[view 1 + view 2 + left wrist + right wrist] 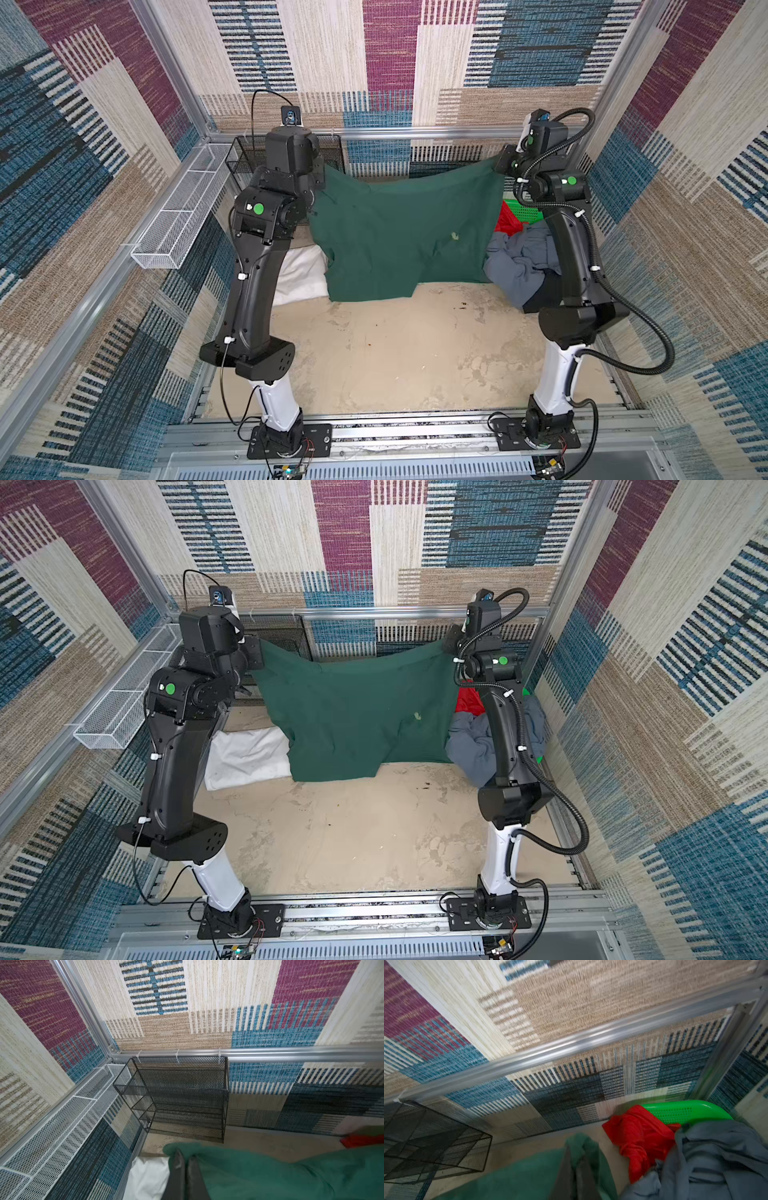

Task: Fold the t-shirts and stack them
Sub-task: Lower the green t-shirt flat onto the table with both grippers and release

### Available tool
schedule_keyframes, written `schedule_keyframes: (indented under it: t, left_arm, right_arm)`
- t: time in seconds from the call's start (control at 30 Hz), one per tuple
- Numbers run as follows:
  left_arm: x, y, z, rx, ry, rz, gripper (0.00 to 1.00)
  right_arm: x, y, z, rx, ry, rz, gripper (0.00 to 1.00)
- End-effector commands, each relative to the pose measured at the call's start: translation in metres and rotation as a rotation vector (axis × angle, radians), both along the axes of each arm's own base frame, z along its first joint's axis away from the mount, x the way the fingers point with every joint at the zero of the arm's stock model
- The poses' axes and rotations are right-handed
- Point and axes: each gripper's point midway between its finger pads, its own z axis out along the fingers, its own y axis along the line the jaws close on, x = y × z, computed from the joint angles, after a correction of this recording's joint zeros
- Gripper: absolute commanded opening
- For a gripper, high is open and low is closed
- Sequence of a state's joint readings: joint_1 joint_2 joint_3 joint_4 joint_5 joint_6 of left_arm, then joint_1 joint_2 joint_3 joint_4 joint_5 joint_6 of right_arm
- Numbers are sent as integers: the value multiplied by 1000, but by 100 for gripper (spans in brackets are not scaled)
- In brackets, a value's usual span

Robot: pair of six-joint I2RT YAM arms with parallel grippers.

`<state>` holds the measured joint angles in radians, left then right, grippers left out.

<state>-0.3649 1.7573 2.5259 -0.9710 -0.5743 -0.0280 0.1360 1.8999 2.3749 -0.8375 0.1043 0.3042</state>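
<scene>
A dark green t-shirt hangs spread between my two grippers above the back of the table, and its lower edge rests on the surface. My left gripper is shut on its left top corner. My right gripper is shut on its right top corner. A white t-shirt lies flat at the left, partly under the green one. A crumpled grey-blue t-shirt and a red t-shirt are heaped at the right.
A bright green perforated basket stands at the back right behind the heap. A black mesh basket hangs on the back rail at the left. A white mesh tray runs along the left wall. The beige tabletop lies in front.
</scene>
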Motion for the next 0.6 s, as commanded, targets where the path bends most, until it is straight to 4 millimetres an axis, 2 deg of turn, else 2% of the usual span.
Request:
schedule_keyframes:
  t: [0.0, 0.1, 0.13, 0.2, 0.33, 0.43, 0.57]
  left_arm:
    - [-30, 8, 4, -71, -36, 8, 0]
    - [-66, 5, -8, -169, -98, -41, 0]
    - [-76, 4, -21, -203, -105, -53, 0]
    - [-95, -1, -58, -258, -79, -86, 0]
    - [-129, -6, -164, -299, 120, -86, 0]
    - [-157, -11, -227, -329, 233, -86, 0]
    - [-191, -6, -292, -352, 352, -51, 0]
  right_arm:
    - [-32, -4, 14, 35, -80, -5, 0]
    - [-76, -5, -11, 86, -90, 7, 0]
    - [-92, -7, -22, 105, -93, 4, 0]
    - [-119, -9, -56, 134, -65, 2, 0]
    - [-163, -11, -138, 184, 72, -14, 0]
    - [-191, -7, -196, 249, 179, -12, 0]
    - [-220, -18, -251, 298, 276, -100, 0]
